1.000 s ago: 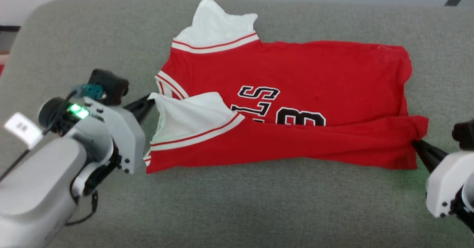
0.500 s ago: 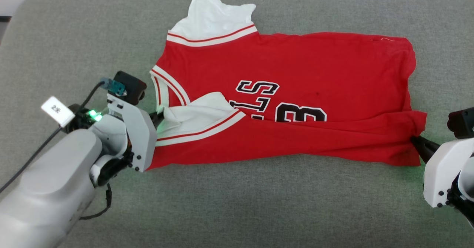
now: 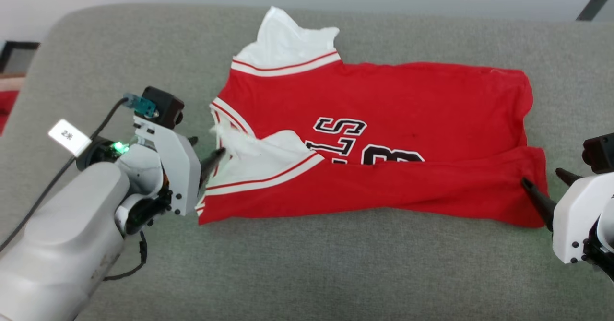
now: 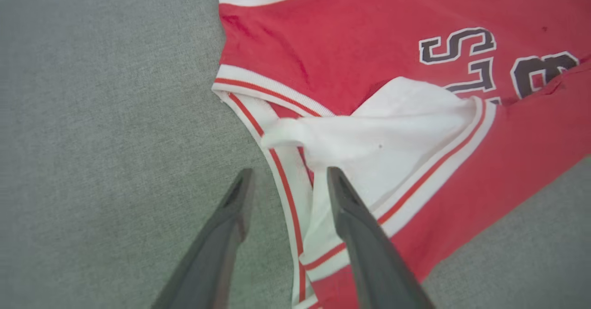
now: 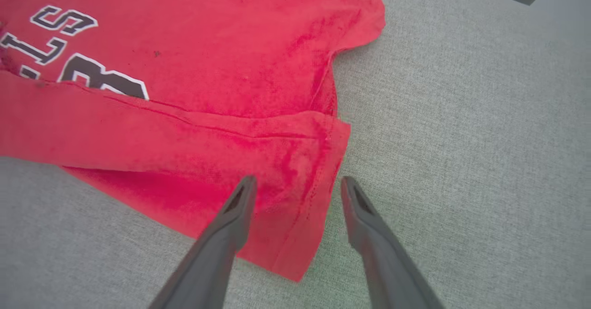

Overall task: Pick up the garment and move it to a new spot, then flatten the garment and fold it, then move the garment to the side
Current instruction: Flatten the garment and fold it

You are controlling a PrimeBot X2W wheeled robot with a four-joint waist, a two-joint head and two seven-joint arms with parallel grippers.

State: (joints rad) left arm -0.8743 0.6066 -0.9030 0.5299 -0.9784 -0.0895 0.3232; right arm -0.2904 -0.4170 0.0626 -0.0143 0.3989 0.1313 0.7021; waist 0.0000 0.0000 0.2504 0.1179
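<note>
Both grippers released since 0.5 s ago. L gripper [image 3: 206, 148] fingers now spread, just off garment [image 3: 407, 100] strap end. R gripper [image 3: 543, 177] fingers spread, astride garment hem corner. Garment lies on grey cushion [image 3: 307, 263], near long edge folded over numerals [image 3: 391, 155]. Judged: 1st fold set, 2nd pending.

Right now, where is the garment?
Head view: the garment lies across the grey cushion, collar end by the left hand, hem by the right hand.
</note>
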